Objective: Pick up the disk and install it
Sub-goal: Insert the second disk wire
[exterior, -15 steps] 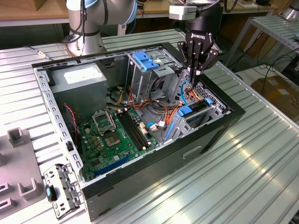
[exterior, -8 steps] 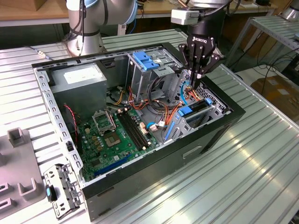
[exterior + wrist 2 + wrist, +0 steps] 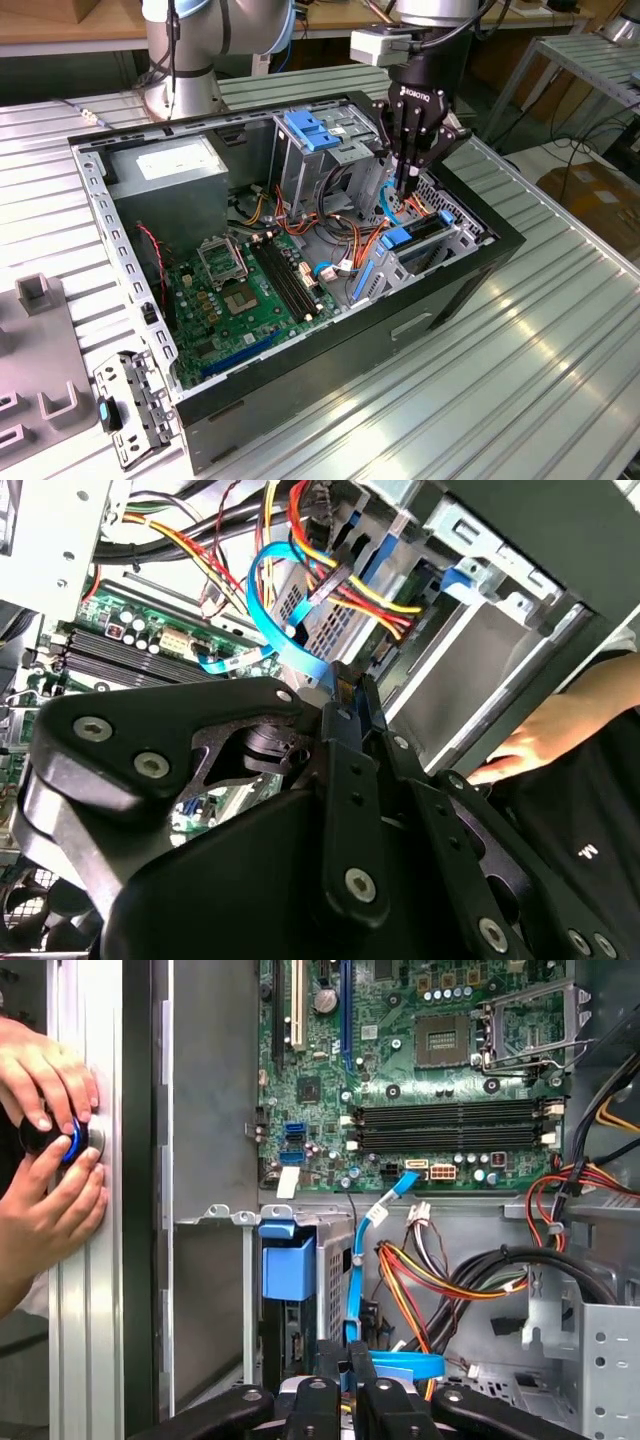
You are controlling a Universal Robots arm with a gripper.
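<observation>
Gripper (image 3: 408,190) of mine, black and two-fingered, hangs tips-down inside the open black desktop computer case (image 3: 300,390), and in both wrist views its fingers (image 3: 330,1400) are drawn together until almost no gap is left. A flat light-blue data cable (image 3: 352,1260) runs right up to the fingertips, but I cannot tell whether it is pinched between them or only passing by; nothing else is in my grasp. The disk (image 3: 288,1268), a flat drive with blue plastic carrier rails, is apart from my fingers: it stands edge-on in the grey metal drive bay just beside and below my tips, its blue end facing up, and in the exterior view (image 3: 397,238) it lies directly beneath me. A bundle of red, yellow and orange wires (image 3: 430,1280) loops on the other side of my tips. Farther beyond them lies the green motherboard (image 3: 420,1070). To the left of my gripper in the exterior view stands a grey metal cage with a blue plastic latch bracket (image 3: 315,132) on top. Outside the case wall, well away from me, a person's two hands (image 3: 50,1160) rest on a round black-and-blue knob (image 3: 60,1140) on the ribbed aluminium table (image 3: 520,380).
</observation>
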